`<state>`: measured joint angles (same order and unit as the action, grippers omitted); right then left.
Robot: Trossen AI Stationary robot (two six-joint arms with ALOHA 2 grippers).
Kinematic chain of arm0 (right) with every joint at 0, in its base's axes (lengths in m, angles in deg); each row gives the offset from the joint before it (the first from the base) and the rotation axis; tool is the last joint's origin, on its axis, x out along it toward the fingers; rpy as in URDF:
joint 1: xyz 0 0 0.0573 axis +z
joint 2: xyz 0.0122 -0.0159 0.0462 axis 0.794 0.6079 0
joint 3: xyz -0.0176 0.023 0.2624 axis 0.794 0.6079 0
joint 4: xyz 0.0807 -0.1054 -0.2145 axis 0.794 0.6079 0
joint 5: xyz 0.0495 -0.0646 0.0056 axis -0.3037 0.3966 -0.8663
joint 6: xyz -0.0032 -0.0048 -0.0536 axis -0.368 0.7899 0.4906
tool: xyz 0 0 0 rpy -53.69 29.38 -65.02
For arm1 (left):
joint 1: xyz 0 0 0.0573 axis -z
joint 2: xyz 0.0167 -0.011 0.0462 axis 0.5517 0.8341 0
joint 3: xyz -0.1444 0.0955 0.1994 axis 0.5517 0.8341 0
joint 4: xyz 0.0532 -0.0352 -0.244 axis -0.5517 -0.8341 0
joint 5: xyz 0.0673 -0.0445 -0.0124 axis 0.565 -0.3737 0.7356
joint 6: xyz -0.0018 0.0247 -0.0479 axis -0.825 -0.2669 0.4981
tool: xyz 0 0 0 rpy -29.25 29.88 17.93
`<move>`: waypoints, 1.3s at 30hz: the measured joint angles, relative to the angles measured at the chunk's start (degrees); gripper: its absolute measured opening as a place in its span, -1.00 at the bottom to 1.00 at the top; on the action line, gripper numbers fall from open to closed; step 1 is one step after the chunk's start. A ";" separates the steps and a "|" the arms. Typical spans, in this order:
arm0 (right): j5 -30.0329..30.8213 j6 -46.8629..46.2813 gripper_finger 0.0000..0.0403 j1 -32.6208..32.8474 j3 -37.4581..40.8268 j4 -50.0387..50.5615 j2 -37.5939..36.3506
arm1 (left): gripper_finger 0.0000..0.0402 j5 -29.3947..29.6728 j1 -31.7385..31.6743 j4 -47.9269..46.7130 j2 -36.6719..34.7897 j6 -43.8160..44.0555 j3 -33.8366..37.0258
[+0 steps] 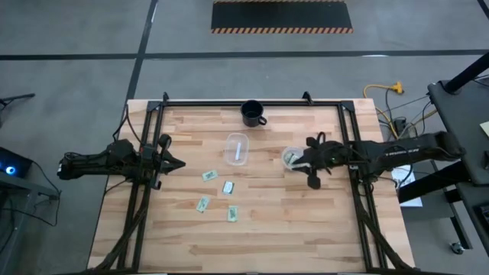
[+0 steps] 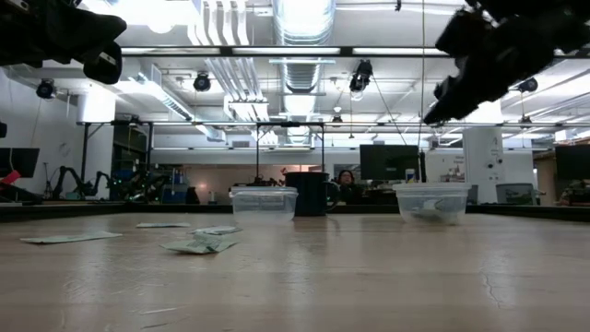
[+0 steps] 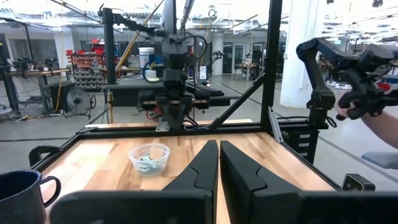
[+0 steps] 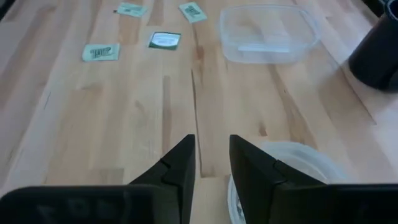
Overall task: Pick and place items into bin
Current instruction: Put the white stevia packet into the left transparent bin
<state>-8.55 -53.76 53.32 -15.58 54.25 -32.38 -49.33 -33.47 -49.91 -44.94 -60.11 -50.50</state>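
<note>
Several small pale green and white packets [image 1: 228, 187] lie flat on the wooden table's middle; they also show in the right wrist view [image 4: 165, 40]. A clear rectangular bin [image 1: 238, 148] stands beyond them with a pale strip inside. My right gripper [image 4: 211, 165] hangs above the table, tilted down, next to a round clear cup [image 1: 291, 158]. Its fingers stand a narrow gap apart with nothing between them. My left gripper [image 3: 219, 165] waits level at the table's left side, shut and empty [image 1: 176, 163].
A dark mug [image 1: 253, 113] stands near the table's far edge, behind the bin. The round cup [image 4: 298, 174] lies just under my right gripper's finger. A black frame [image 1: 145, 191] runs along the table's left, right and far sides. Bare wood lies toward the near edge.
</note>
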 joint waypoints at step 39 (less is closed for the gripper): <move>-3.60 9.51 -0.71 0.21 25.05 -28.08 -45.19 | -1.00 -0.06 0.02 7.17 1.30 9.98 0.21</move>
<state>-12.15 -44.25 53.53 9.46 26.17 -77.58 -49.38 -33.45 -42.75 -43.64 -50.13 -50.28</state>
